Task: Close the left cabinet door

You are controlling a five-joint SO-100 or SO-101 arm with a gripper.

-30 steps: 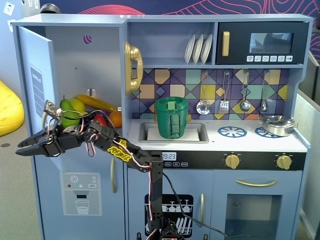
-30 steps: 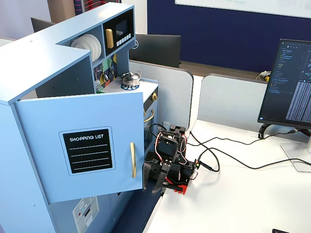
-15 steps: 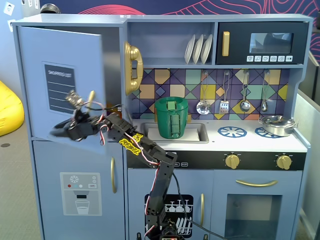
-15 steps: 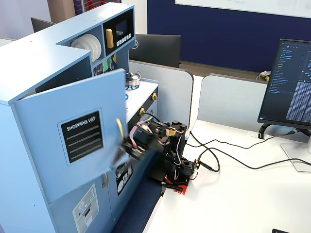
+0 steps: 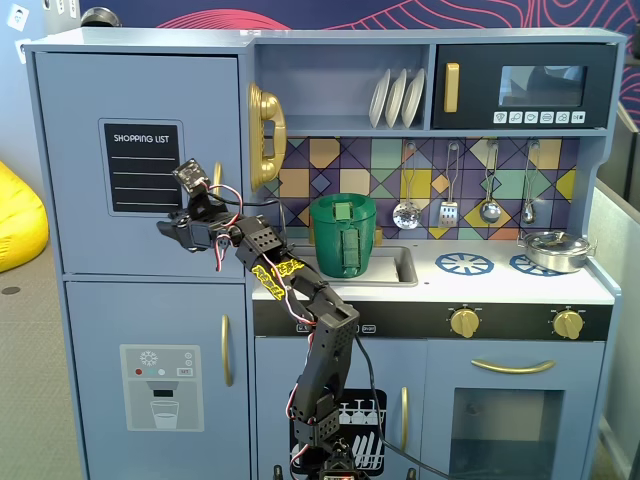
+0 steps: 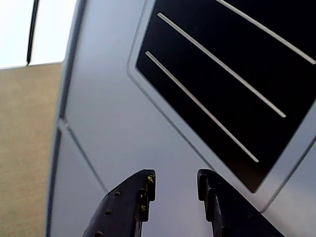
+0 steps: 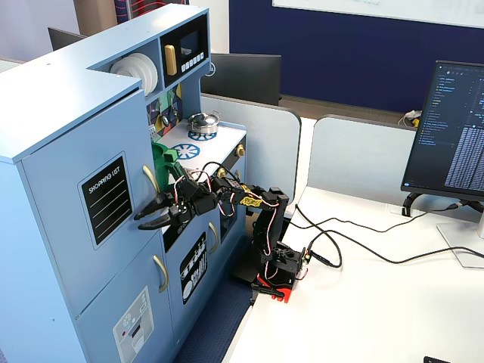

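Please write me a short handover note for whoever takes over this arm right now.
Gripper: jaws slightly apart with nothing between them, tips right at the face of the left cabinet door, below its chalkboard panel; the wrist view shows bare door surface past the tips. Actual contact cannot be confirmed.

Door: looks flush with the cabinet front in both fixed views, its gold handle just above and behind the gripper.

Done: the door appears shut, or very nearly so.

Left: probably just check the seam, give a last light push if it is not seated, then back the arm away.
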